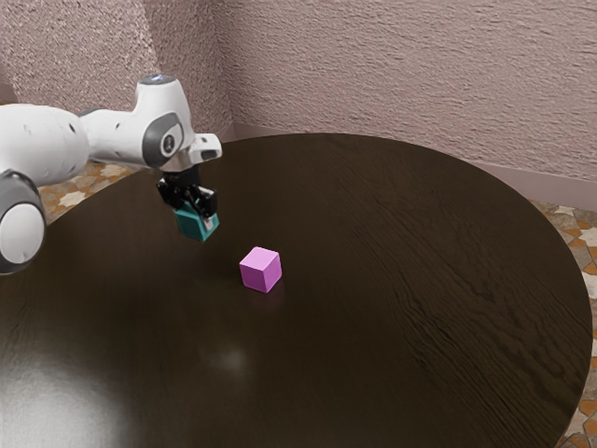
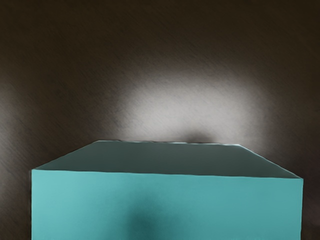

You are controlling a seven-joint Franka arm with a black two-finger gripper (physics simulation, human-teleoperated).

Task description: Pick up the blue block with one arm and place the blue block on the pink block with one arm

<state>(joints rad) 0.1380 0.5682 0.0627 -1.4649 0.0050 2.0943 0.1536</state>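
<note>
- Because it is to serve as the base of the stack, the pink block (image 1: 260, 269) is found standing alone on the table (image 1: 420, 280), its top uncovered.
- Just behind the pink block, toward the exterior view's left, the blue block (image 1: 196, 227) is pinched by the gripper (image 1: 198, 217), apparently raised off the surface so that it can be carried over.
- Far beyond the pink block, a wall (image 1: 420, 75) is seen.
</note>
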